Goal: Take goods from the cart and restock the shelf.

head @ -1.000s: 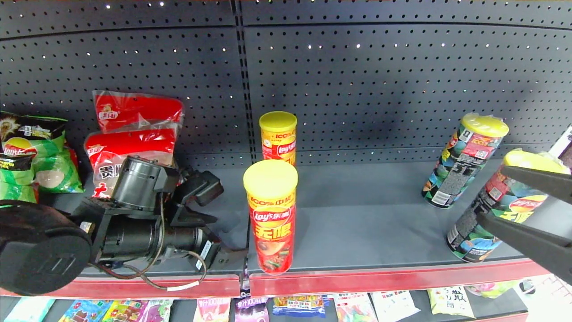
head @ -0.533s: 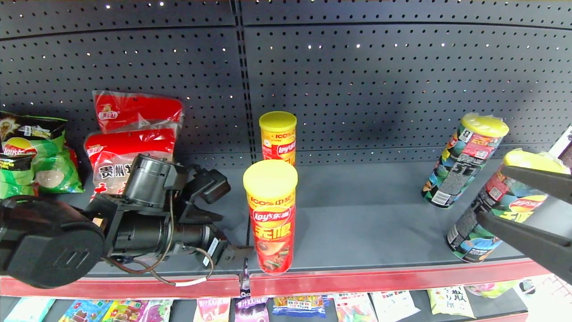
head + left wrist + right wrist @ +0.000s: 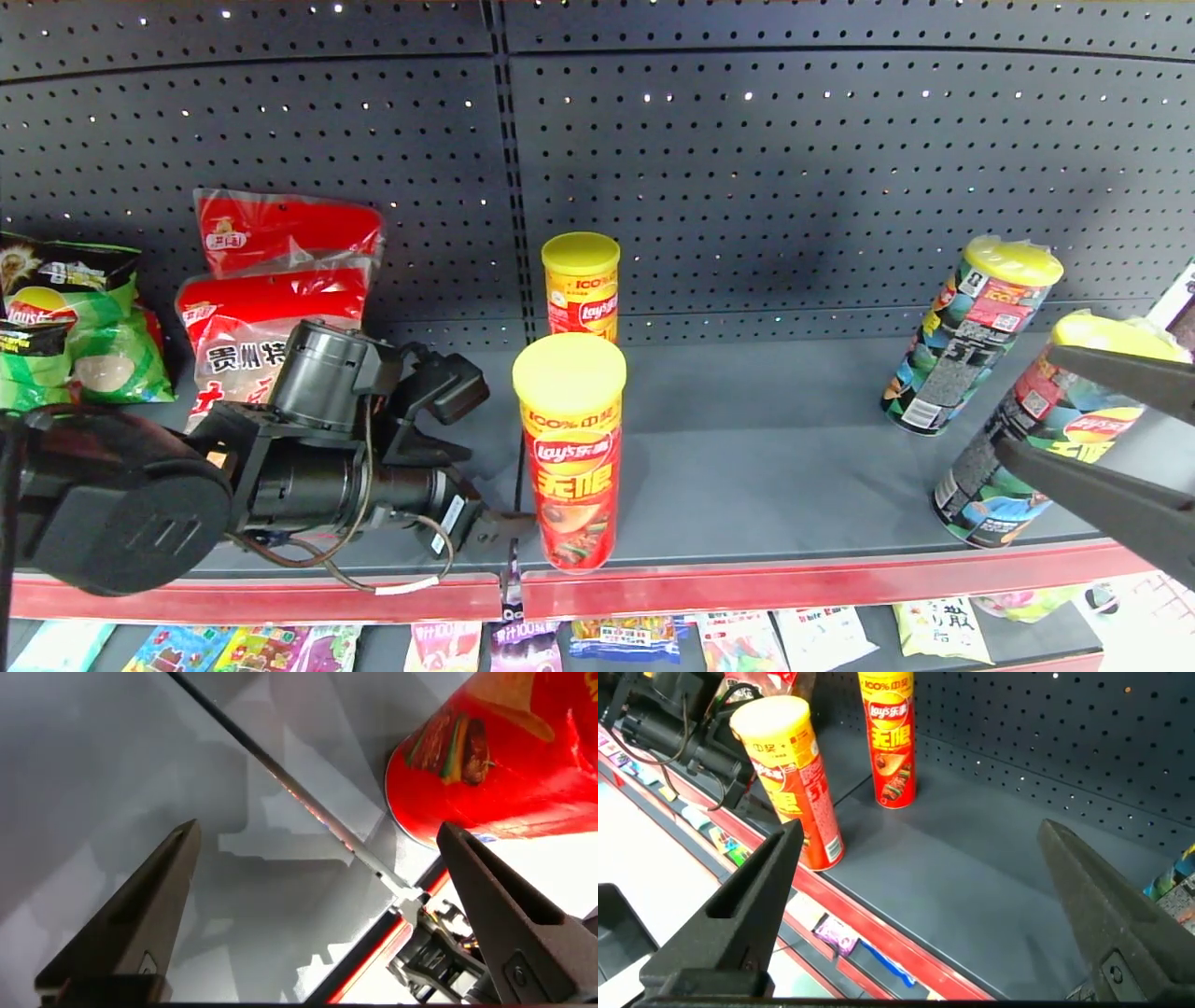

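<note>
**Shelf**: grey deck, red strip along the front edge, dark perforated back panel behind.

On the deck, left end to right end:

1. Green crisp bags: left end, toward the back.
2. Red bags: two, just beside the green ones, one behind the other, propped against the back panel.
3. Front red can: yellow lid, upright, mid-shelf, at the front edge.
4. Rear red can: same kind, upright, directly behind item 3 and apart from it, near the back panel.
5. Dark patterned can: yellow lid, right part, mid-depth.
6. Second dark patterned can: yellow lid, right end, near item 5, closer to the front edge.
</note>
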Motion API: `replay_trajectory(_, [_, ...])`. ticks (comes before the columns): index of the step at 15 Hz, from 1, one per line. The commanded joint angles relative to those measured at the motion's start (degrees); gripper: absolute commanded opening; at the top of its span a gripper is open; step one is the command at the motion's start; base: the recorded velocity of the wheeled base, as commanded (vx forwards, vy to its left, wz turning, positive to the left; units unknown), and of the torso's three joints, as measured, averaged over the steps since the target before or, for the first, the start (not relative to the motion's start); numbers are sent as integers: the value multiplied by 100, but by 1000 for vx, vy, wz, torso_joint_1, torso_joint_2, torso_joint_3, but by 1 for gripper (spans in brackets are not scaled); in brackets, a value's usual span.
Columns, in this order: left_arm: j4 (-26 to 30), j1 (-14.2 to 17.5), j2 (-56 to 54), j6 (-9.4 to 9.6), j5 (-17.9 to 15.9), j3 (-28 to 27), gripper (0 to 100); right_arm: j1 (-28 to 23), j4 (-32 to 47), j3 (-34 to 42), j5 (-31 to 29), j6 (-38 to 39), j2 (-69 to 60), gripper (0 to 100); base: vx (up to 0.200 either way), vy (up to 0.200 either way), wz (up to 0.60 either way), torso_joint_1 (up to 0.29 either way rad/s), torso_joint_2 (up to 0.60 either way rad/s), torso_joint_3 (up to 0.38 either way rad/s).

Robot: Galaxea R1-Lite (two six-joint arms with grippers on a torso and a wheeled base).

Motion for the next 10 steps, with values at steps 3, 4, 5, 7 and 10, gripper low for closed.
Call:
replay_trajectory(3, [3,-19,166,-1,1,-212,100,1,-4,1,1,-2,30,100,0,0,0,0,0,0])
replay_trajectory(4, [3,-27,201,-1,1,-238,100,1,-4,-8,1,-2,30,100,0,0,0,0,0,0])
replay_trajectory(5, [3,-27,210,-1,1,-238,100,1,-4,1,1,-2,22,100,0,0,0,0,0,0])
replay_trajectory(7, [3,-27,157,-10,18,-159,100,1,-4,10,1,-2,22,100,0,0,0,0,0,0])
replay_trajectory(10, [3,78,-405,-27,141,280,100,1,5,150,1,-2,30,100,0,0,0,0,0,0])
